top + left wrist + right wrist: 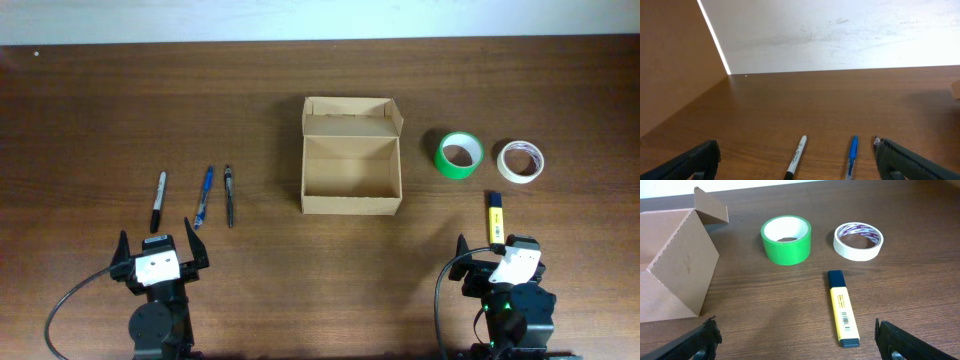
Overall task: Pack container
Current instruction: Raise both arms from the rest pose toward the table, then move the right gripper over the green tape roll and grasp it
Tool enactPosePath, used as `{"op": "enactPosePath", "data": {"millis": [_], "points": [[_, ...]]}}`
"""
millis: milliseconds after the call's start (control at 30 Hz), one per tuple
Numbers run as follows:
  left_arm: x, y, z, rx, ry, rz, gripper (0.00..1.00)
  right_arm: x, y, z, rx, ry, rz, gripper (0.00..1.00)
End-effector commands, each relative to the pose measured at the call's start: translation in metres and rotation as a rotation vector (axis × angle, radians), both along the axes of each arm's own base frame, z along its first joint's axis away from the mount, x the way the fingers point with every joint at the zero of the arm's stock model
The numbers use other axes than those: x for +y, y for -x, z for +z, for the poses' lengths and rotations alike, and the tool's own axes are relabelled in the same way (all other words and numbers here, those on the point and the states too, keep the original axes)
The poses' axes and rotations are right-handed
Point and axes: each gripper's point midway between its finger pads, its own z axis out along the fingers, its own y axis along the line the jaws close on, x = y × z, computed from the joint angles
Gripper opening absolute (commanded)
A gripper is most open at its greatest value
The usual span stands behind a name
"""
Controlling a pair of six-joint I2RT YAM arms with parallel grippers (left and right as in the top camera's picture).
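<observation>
Container (351, 170) — open, mid-table — well ahead of left gripper (157, 238) and right gripper (797, 330), both with fingers wide apart.

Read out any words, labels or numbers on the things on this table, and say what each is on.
Nothing here reads clearly.
Yellow highlighter: barcode label with small print, too small to read.
White tape roll: coloured print inside its core, blurred.
Marker: faint print on the barrel, illegible.
Container and green tape roll: no markings seen.
</observation>
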Motion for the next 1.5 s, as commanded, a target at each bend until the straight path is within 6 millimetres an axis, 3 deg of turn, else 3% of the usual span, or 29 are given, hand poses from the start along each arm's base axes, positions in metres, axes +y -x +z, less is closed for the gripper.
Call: {"op": "enactPosePath", "data": {"millis": [0, 800, 900, 1000, 1100, 1267, 1467], "points": [[0.002, 0.000, -0.002, 0.004, -0.008, 0.010, 0.99, -0.003, 0.000, -0.001, -0.007, -0.003, -0.018, 0.99], [0.002, 0.000, -0.002, 0.002, -0.008, 0.010, 0.99, -0.008, 0.000, 0.002, -0.015, 0.015, -0.041, 0.99], [-0.010, -0.003, -0.002, 0.001, -0.004, -0.064, 0.99, -0.011, -0.003, 0.010, -0.057, -0.004, -0.066, 0.99], [-0.045, -0.006, 0.003, -0.008, 0.041, -0.269, 0.99, 0.019, -0.009, 0.023, -0.115, -0.164, 0.061, 0.99], [-0.043, -0.005, 0.010, -0.009, 0.175, -0.245, 0.99, 0.037, -0.008, 0.036, -0.135, -0.274, 0.135, 0.99], [-0.036, -0.014, 0.026, 0.061, 0.175, -0.202, 0.99, 0.037, -0.009, 0.067, -0.138, -0.254, 0.141, 0.99], [-0.035, -0.058, 0.054, 0.300, 0.144, -0.197, 0.99, 0.033, -0.029, 0.118, 0.030, -0.192, 0.141, 0.99]]}}
